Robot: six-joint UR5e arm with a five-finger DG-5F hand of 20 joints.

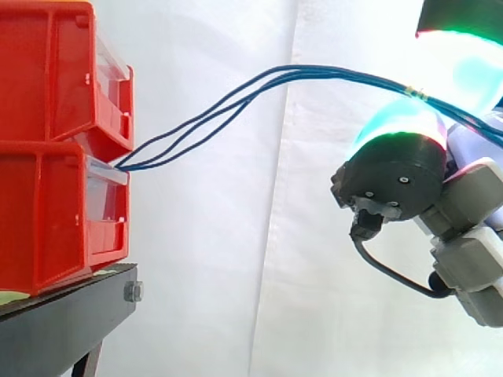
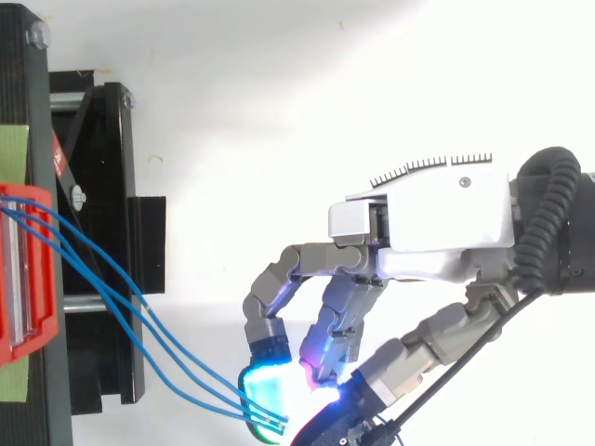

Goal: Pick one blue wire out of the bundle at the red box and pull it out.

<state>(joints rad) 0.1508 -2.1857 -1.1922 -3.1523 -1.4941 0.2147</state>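
Presently we find the grey robot hand (image 2: 437, 223) curled, its glowing fingertips (image 2: 265, 386) pinching the thin blue wires (image 1: 330, 71), which arc across from the stacked red plastic bins (image 1: 47, 212) to that pinch.

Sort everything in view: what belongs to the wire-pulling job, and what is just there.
Of the job: the blue wires, the red bins they run from, the robot hand pinching them.
Just there: the black stand, the white curtain.
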